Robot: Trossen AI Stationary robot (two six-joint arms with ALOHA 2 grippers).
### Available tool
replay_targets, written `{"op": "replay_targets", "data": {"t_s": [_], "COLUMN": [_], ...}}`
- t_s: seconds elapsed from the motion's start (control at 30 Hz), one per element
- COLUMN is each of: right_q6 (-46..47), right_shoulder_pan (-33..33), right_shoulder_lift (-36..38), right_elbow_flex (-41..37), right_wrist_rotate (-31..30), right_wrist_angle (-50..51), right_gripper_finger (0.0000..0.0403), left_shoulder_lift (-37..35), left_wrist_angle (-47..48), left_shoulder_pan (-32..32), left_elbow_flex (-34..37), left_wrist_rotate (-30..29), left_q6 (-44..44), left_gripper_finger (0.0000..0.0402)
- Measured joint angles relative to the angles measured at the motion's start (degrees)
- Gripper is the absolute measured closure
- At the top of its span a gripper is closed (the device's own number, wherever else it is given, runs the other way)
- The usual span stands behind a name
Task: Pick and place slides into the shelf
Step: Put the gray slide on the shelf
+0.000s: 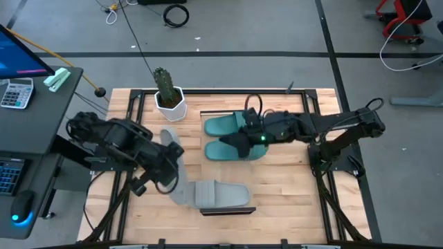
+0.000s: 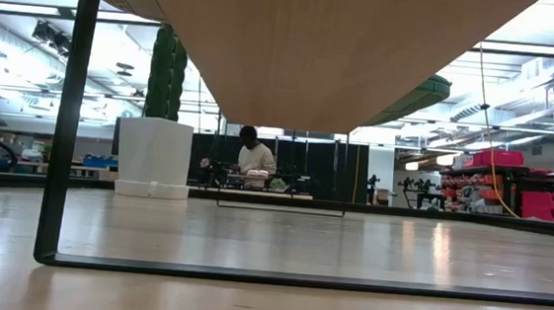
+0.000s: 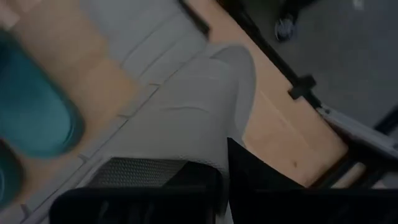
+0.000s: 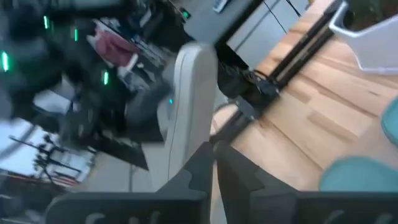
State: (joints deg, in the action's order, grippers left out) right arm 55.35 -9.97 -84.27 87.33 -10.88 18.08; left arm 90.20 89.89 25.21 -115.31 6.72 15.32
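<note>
While two teal slides (image 1: 232,126) lie side by side on the shelf's far end, the right gripper (image 1: 239,142), fingers together, hovers over them; the left gripper (image 1: 172,149) is clamped on one grey slide (image 1: 166,135), another grey slide (image 1: 218,195) already on the shelf's front end; most appears done.

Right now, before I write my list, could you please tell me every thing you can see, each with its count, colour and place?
teal slides: two, teal-green, side by side on the shelf's far end, under the right arm
held grey slide: one, light grey, in the left end effector
loose grey slide: one, light grey, lying on the shelf's near end
shelf: one, pale wood, black frame
cactus: one, green, in a white pot, far left of the table
table: one, pale wood
calculator: one, grey, side desk
person: one, far behind
left end effector: shut on the slide
right end effector: above the teal slides
</note>
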Motion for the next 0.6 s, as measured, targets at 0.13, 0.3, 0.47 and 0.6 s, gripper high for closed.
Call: {"op": "replay_targets", "data": {"t_s": [0.13,0.3,0.47,0.6], "right_q6": [0.2,3.3,7.1,8.2], "right_shoulder_pan": [4.1,8.4,11.6,13.5], "right_shoulder_lift": [0.0,0.0,0.0,0.0], "right_elbow_flex": [0.0,0.0,0.0,0.0], "right_wrist_rotate": [5.6,13.3,19.8,22.6], "right_wrist_angle": [-2.8,-4.5,-7.0,-10.2], "right_gripper_finger": [0.0351,0.0296,0.0235,0.0197], "left_shoulder_lift": [2.2,2.6,2.6,3.4], "left_wrist_angle": [0.0,0.3,0.2,0.2], "left_shoulder_pan": [1.7,2.9,2.1,0.2], "left_elbow_flex": [-1.0,-3.0,-6.2,-8.0], "left_wrist_rotate": [-0.7,-2.7,-3.9,-2.0], "left_q6": [3.3,6.4,9.1,12.1], "left_gripper_finger": [0.0384,0.0389,0.0378,0.0389]}}
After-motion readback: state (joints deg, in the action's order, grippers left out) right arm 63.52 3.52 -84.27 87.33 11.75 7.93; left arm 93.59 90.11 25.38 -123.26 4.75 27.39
